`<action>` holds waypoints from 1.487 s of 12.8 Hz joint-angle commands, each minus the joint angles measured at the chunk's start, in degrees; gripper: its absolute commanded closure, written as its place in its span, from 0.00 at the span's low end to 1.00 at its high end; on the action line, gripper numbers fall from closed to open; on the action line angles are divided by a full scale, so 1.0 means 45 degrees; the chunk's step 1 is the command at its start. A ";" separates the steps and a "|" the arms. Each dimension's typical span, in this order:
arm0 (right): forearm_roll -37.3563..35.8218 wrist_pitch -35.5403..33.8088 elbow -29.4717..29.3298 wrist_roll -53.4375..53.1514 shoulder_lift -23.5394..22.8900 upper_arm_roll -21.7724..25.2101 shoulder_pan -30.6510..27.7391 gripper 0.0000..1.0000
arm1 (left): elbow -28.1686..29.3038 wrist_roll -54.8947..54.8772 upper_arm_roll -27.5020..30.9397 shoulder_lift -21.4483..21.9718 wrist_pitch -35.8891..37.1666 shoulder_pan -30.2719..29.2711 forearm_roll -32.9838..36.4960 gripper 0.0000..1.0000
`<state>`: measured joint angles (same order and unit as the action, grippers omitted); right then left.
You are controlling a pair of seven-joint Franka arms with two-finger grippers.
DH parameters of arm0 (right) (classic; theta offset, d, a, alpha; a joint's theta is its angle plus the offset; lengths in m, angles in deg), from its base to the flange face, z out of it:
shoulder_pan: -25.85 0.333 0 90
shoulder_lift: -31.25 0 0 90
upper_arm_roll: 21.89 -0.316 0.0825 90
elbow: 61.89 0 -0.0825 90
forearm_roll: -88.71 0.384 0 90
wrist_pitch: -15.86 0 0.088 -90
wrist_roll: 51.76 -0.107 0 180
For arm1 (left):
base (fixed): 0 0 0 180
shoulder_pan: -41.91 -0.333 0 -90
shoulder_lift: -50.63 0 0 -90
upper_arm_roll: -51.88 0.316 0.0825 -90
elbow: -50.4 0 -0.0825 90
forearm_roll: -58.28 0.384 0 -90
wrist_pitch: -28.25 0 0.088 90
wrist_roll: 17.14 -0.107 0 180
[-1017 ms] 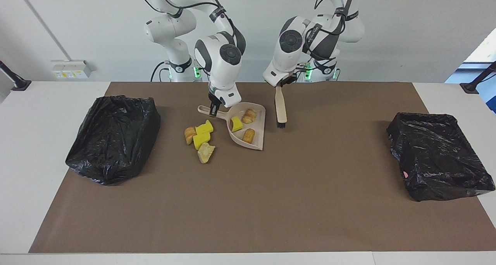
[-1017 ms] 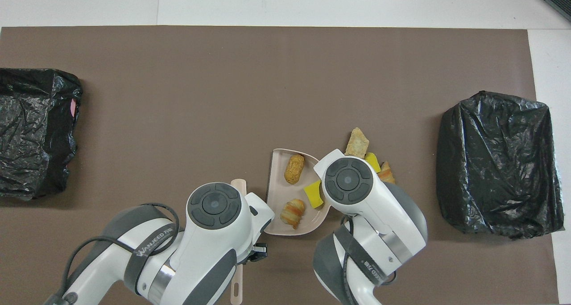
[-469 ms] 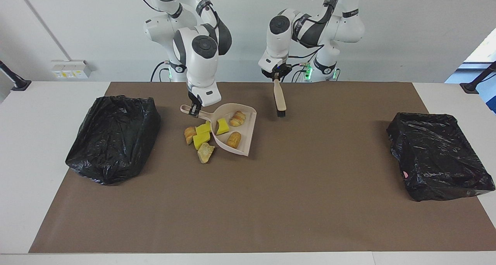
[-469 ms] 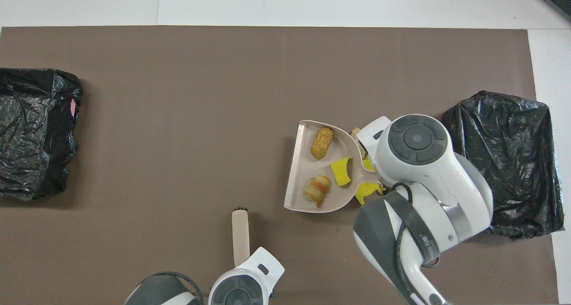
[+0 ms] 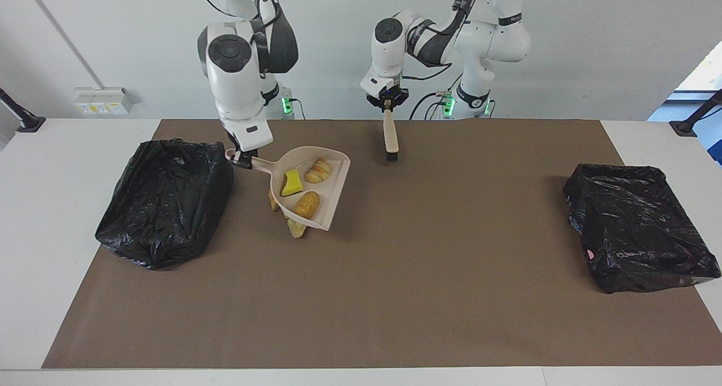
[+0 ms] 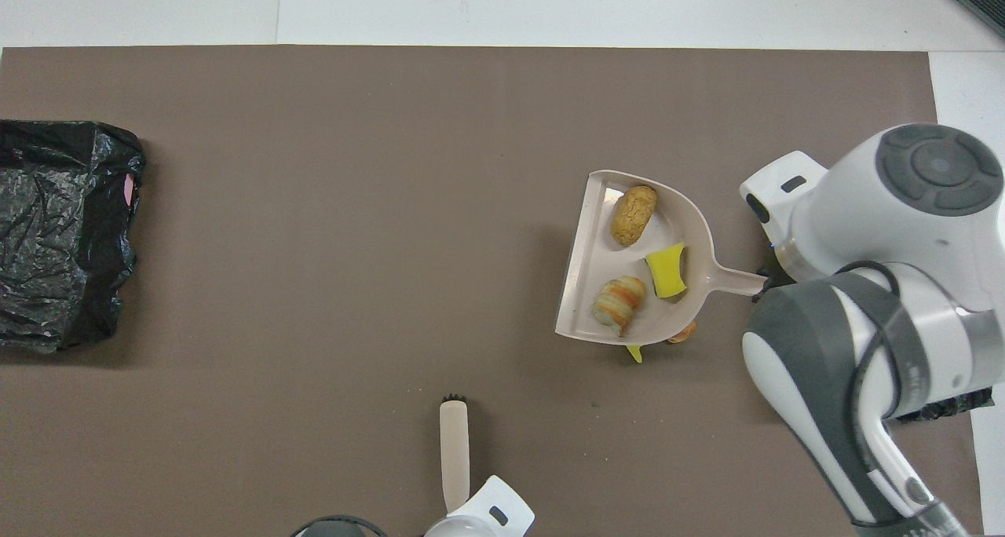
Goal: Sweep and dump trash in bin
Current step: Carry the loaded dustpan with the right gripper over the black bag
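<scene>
My right gripper [image 5: 240, 159] is shut on the handle of the beige dustpan [image 5: 338, 194], held up in the air beside the black bin [image 5: 163, 200] at the right arm's end. In the pan lie three pieces of trash: a yellow sponge chunk [image 5: 291, 183], a croissant-like lump [image 5: 318, 170] and a brown bread lump [image 5: 307, 204]. More trash [image 5: 296, 228] lies on the mat under the pan, mostly hidden by it. Over the mat near the robots, my left gripper [image 5: 387, 106] is shut on the brush [image 5: 390, 139], which hangs bristles down.
A second black bag-lined bin [image 5: 637, 228] stands at the left arm's end of the table. A brown mat [image 5: 395, 295] covers most of the table. In the overhead view my right arm [image 6: 879, 301] hides most of the bin beside it.
My right arm has lifted the dustpan with three pieces in it and carried it toward the bin at its end. My left arm has drawn the brush down and back toward the robots.
</scene>
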<state>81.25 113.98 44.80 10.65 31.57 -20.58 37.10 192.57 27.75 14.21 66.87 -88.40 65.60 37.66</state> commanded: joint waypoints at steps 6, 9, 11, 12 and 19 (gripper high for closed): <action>0.0409 -0.0808 -0.1304 0.4560 -0.0013 -0.0056 -0.4152 1.00 | 0.0184 -0.0346 -0.0085 -0.0522 -0.0853 0.0106 -0.1101 1.00; -0.0484 -0.1082 -0.1599 0.6497 -0.0111 0.0080 -0.5659 1.00 | 0.0165 -0.0443 -0.0085 -0.0737 -0.0913 0.0087 -0.1101 0.74; -0.1676 -0.0674 -0.1619 0.7532 -0.0228 0.0081 -0.6266 1.00 | 0.0145 -0.0540 -0.0066 -0.0756 -0.0738 0.0048 -0.1101 0.57; -0.2048 -0.0053 -0.1793 0.7943 -0.0306 0.0100 -0.6636 1.00 | 0.0048 -0.0715 -0.0047 -0.0834 -0.0660 -0.0030 -0.1101 0.49; -0.5345 0.1884 -0.2597 0.7852 -0.1556 0.0101 -0.7091 1.00 | -0.2467 -0.1850 0.0284 -0.2199 0.0118 -0.1903 0.0553 0.00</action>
<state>62.06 120.95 34.10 47.61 25.90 -19.51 5.00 186.36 20.83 14.87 60.53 -90.86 59.55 36.35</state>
